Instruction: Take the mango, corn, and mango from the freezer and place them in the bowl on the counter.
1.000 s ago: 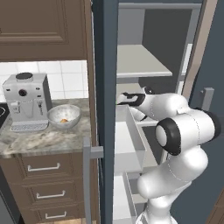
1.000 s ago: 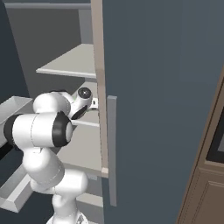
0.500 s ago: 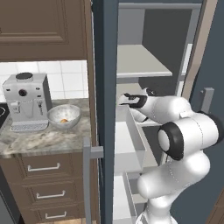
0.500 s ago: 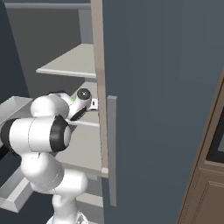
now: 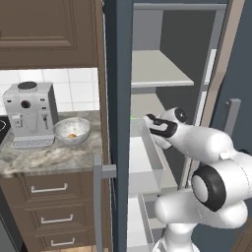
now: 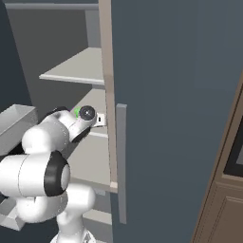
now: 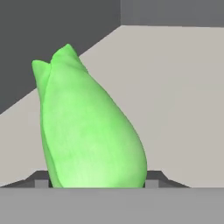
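A green-husked corn (image 7: pixel 92 127) stands upright between my gripper's (image 7: pixel 97 180) two dark fingertips (image 7: pixel 40 180), which press against its two sides. The gripper (image 5: pixel 147 121) reaches into the open freezer (image 5: pixel 118 74) at the level of its middle shelf, and a sliver of the green corn (image 5: pixel 132 118) shows at its tip. From the other side the corn (image 6: pixel 76 112) peeks out beside the hand. The speckled bowl (image 5: pixel 72 131) sits on the counter (image 5: pixel 49 157) to the left of the freezer, with something orange inside it.
A grey coffee machine (image 5: pixel 28 114) stands left of the bowl. A pale bin is fixed to the inside of the freezer door, left of the hand. The open freezer door (image 6: pixel 171 95) with its grey bar handle (image 6: pixel 121 161) stands to the arm's left.
The hand with the corn has dipped a little lower in front of the shelf, and the arm's elbow has dropped and swung right. The grip has not changed.
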